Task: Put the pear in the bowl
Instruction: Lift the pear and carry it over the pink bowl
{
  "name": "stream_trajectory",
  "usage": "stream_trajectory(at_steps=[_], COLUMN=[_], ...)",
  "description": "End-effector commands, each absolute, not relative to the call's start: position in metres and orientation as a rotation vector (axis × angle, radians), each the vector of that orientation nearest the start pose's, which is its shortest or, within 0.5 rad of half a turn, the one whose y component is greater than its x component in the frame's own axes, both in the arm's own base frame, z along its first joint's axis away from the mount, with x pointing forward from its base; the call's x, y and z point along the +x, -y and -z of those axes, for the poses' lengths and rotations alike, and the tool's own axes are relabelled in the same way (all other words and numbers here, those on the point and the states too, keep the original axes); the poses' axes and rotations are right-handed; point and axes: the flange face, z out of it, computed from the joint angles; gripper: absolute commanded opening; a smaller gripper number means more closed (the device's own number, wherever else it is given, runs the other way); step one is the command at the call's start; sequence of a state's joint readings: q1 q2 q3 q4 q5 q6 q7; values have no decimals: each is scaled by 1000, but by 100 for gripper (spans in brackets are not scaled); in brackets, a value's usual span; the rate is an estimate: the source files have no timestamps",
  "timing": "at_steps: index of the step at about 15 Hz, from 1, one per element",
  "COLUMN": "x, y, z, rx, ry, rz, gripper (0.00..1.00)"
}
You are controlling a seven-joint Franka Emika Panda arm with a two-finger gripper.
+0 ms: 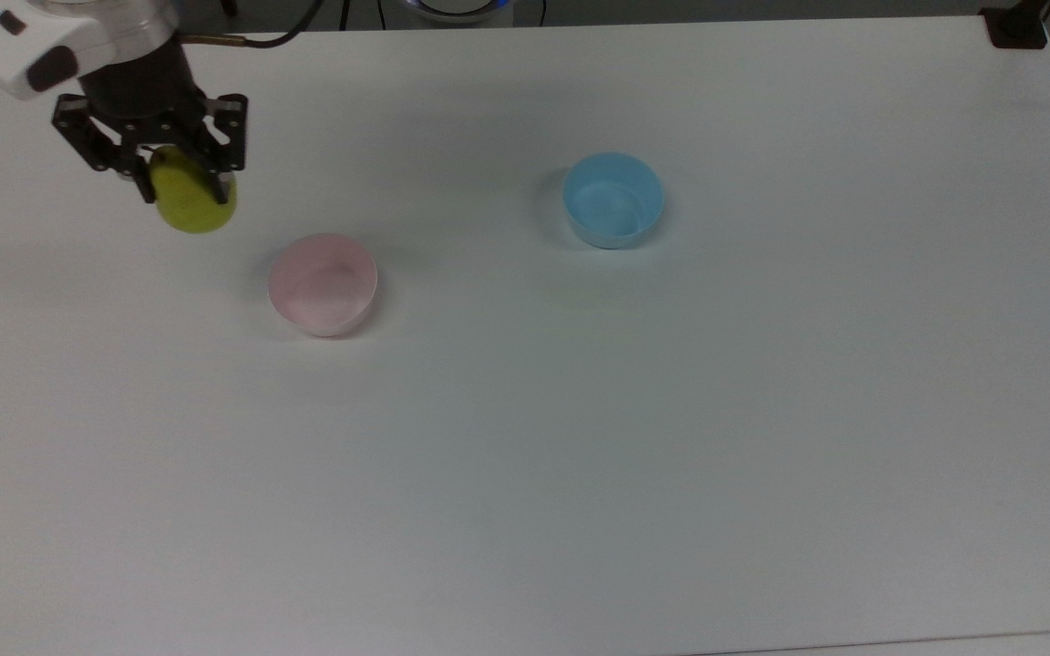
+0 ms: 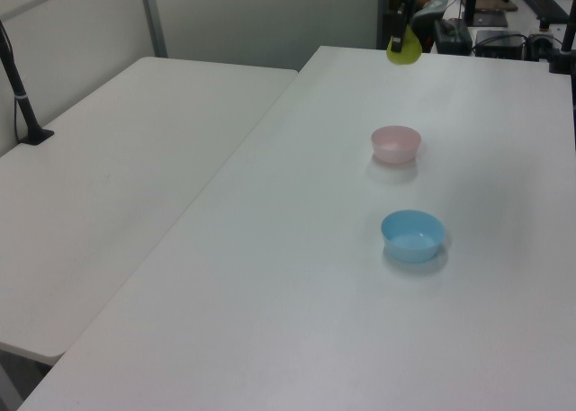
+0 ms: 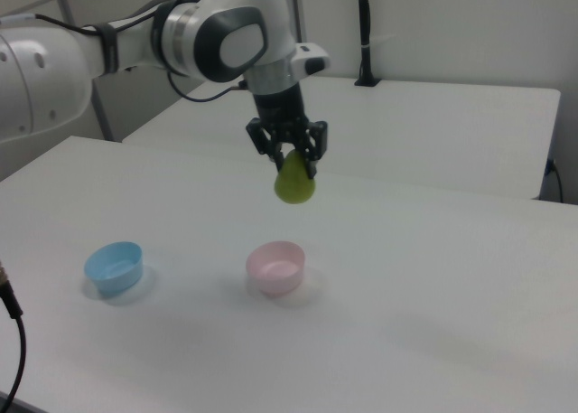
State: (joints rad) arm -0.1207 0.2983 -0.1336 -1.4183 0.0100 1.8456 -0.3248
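A yellow-green pear point(image 1: 192, 202) point(image 2: 403, 49) point(image 3: 294, 184) hangs in the air, and my gripper point(image 1: 180, 189) point(image 3: 293, 166) is shut on its upper part. The pale pink bowl point(image 1: 323, 283) point(image 2: 396, 144) point(image 3: 276, 267) stands empty on the white table. In the top view the pear is up and to the left of the bowl. In the right view it hangs well above the bowl, slightly to the right of its centre.
A light blue bowl point(image 1: 613, 199) point(image 2: 412, 235) point(image 3: 115, 267) stands empty on the same table point(image 1: 580, 437), to the right of the pink one in the top view. A second white table point(image 2: 117, 195) lies alongside. Black stands and cables sit at the far edge.
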Motion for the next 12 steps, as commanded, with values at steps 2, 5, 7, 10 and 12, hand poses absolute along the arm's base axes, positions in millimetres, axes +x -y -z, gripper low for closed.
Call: stream_trajectory(at_steps=[2, 5, 7, 10, 12], x=[623, 622, 621, 622, 621], y=[106, 104, 103, 98, 95], z=[-511, -475, -446, -415, -400], rx=[-3165, -3175, -3197, -3216, -3226], ry=[72, 84, 114, 153, 169], rz=[311, 345, 348, 288, 281], gripper=[1, 1, 1, 1, 1])
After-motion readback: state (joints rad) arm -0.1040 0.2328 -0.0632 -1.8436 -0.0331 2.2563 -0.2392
